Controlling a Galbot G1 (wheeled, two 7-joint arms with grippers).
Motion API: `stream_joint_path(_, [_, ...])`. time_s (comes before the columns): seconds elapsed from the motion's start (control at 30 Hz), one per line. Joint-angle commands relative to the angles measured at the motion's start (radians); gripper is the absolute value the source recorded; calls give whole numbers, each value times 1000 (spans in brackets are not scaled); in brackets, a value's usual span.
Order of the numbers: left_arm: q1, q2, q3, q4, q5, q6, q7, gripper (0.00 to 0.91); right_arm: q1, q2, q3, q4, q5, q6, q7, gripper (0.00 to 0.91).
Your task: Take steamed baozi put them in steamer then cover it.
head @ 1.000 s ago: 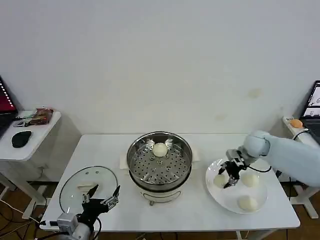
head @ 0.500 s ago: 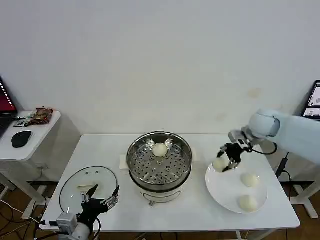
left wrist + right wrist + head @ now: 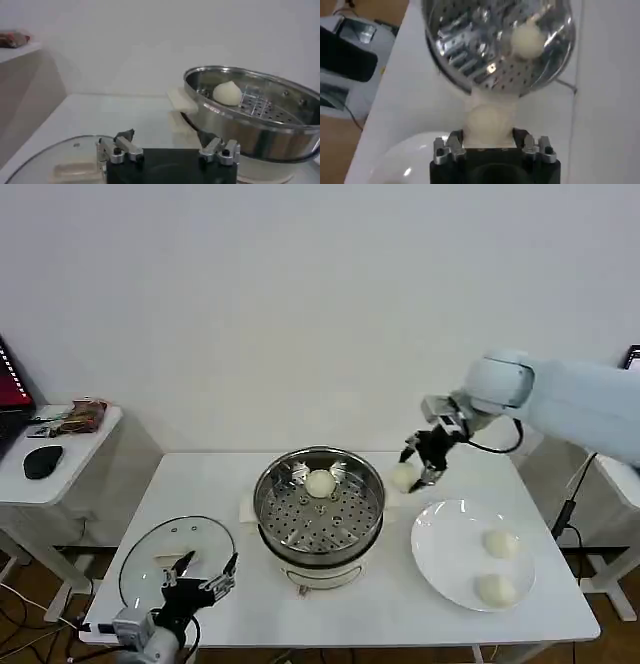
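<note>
White counter [image 3: 250, 484] under a bare wall. Nearest, left pincer [image 3: 205, 579] idling open beside the lid [image 3: 160, 559]. Two buns [image 3: 497, 568] waiting on the plate [image 3: 445, 569]. One bun [image 3: 319, 482] sitting in the steamer [image 3: 320, 506]. Beyond, right pincer [image 3: 420, 464] gripping a fourth bun [image 3: 403, 476], nearing the rim.

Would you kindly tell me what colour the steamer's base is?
White: the steamer has a shiny steel bowl on a white base, clearest in the head view.
</note>
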Motion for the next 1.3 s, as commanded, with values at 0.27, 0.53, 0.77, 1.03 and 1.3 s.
stream_joint_path(0.27, [-5, -3, 3, 3, 0, -1, 1, 907, -29, 258, 19, -80, 133, -59, 53, 665])
stream_joint_path(0.53, [-11, -2, 8, -10, -2, 1, 1, 907, -79, 345, 30, -134, 159, -85, 81, 665])
stream_joint_path(0.77, [-14, 1, 10, -10, -3, 1, 2, 907, -113, 415, 44, -180, 154, -100, 98, 665])
stream_joint_path(1.03, [-20, 0, 14, -14, -5, 2, 2, 907, -147, 470, 48, -213, 140, -117, 102, 665])
stream_joint_path(1.3, [-20, 1, 16, -17, -6, 2, 3, 907, -191, 514, 58, -250, 125, -130, 106, 665])
